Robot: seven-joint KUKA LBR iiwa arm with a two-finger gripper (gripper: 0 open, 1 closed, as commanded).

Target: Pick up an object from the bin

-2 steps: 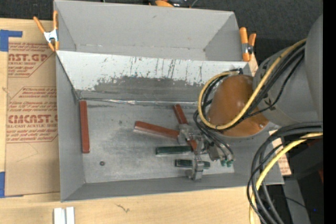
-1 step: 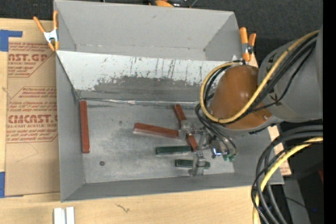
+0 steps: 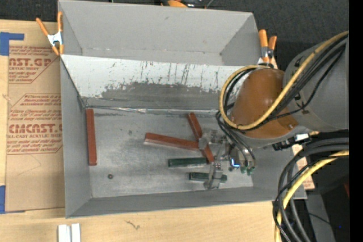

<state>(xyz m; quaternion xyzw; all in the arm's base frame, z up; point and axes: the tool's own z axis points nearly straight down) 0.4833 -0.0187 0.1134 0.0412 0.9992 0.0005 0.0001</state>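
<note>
- Camera view: the claw (image 3: 216,173) sits low in the bin (image 3: 153,25), close to the front wall and toward the view's right end of the floor. The arm's orange cover (image 3: 258,105) and looped cables (image 3: 283,93) are above and to the right of it.
- The claw's tip is dark and mixed up with the things beneath it. I cannot tell whether it is apart, together or clamped on anything.
- A short green bar (image 3: 199,177) lies flat on the floor right at the tip. It sticks out to the view's left of the claw and is the nearest thing to it. Whether the claw touches it or only hangs over it cannot be told.
- A long green bar (image 3: 186,162) lies just behind that one, also to the left of the claw and roughly parallel to the front wall. Its right end reaches in close to the claw.
- A slanted red bar (image 3: 208,153) lies just behind the claw, toward the back wall.
- It reaches farther back in the same direction, partly covered in the middle.
- A long red bar (image 3: 170,140) lies flat to the left of the claw and farther back. Its right end meets the slanted red bar.
- A lone red bar (image 3: 91,137) lies well apart from the claw, along the left wall at the far side of the floor.
</note>
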